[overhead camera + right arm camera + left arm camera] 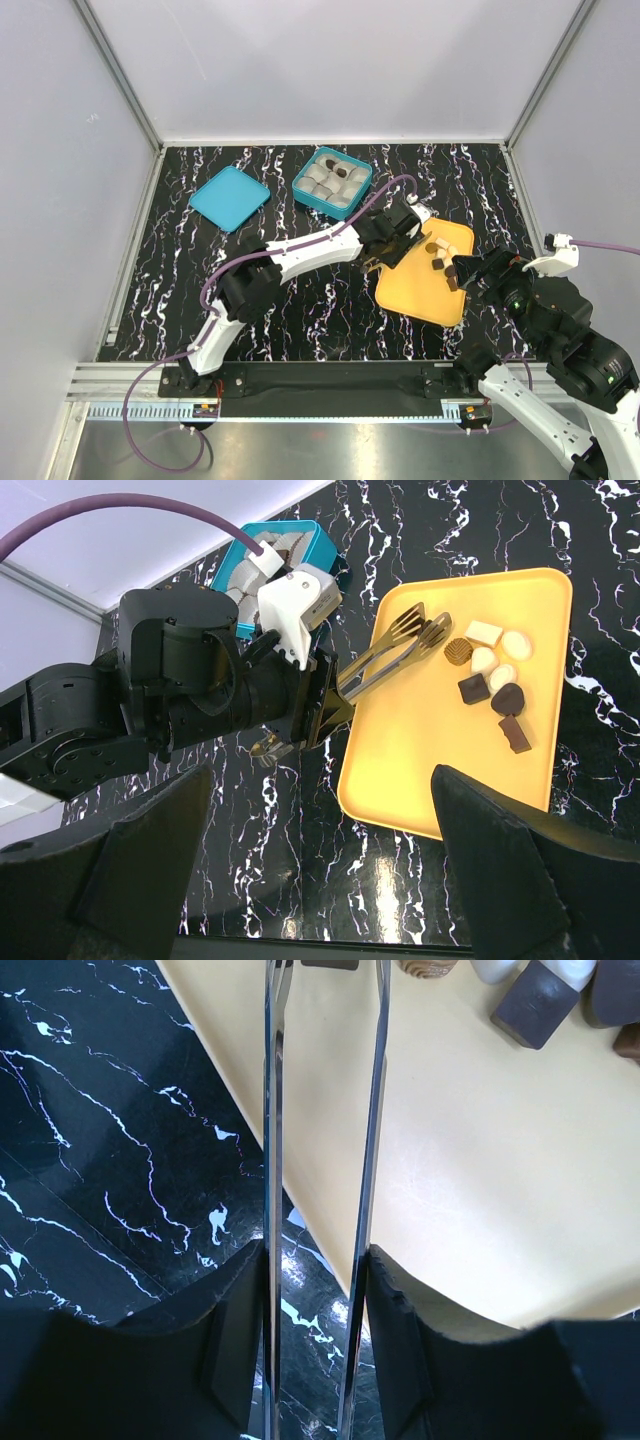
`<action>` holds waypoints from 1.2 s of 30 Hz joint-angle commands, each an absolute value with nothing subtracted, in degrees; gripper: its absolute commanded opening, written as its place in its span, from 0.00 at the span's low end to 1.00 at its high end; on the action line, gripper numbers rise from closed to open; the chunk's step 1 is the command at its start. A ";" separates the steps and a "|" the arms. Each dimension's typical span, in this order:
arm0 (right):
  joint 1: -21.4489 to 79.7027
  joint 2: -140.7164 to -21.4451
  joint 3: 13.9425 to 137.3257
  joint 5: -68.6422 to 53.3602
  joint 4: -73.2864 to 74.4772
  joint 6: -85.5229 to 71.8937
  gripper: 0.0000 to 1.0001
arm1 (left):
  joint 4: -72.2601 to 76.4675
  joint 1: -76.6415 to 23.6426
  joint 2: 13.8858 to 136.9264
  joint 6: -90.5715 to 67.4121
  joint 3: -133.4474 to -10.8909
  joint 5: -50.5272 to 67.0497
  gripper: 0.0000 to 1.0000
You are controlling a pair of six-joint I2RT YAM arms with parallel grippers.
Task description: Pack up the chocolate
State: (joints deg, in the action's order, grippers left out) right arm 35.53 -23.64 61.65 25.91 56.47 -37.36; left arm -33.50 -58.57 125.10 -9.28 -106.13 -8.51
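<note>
Several chocolate pieces (473,688) just past tongs (395,645) tips, left end effector (325,695) clenching tongs, right end effector (320,860) released

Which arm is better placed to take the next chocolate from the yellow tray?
Left: the left gripper holds tongs whose tips hover beside the chocolates; the right gripper is open and empty.

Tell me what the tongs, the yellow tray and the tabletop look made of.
Tongs: polished metal, likely steel; mirror-bright arms.
Yellow tray: smooth plastic, it seems; soft sheen, rounded corners.
Tabletop: glossy black marble look with white veins; possibly a printed surface.
</note>
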 commanded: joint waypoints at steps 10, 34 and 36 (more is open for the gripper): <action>35.86 -23.64 63.72 25.84 55.02 -38.32 1.00 | -32.87 -58.89 121.47 -9.67 -106.08 -8.79 0.42; 35.77 -22.41 63.37 25.14 55.37 -39.46 1.00 | -37.09 -58.80 113.82 -12.04 -106.78 -9.67 0.37; 35.86 -22.41 63.37 25.05 55.37 -39.55 1.00 | -38.40 -58.71 113.21 -12.04 -107.66 -10.10 0.37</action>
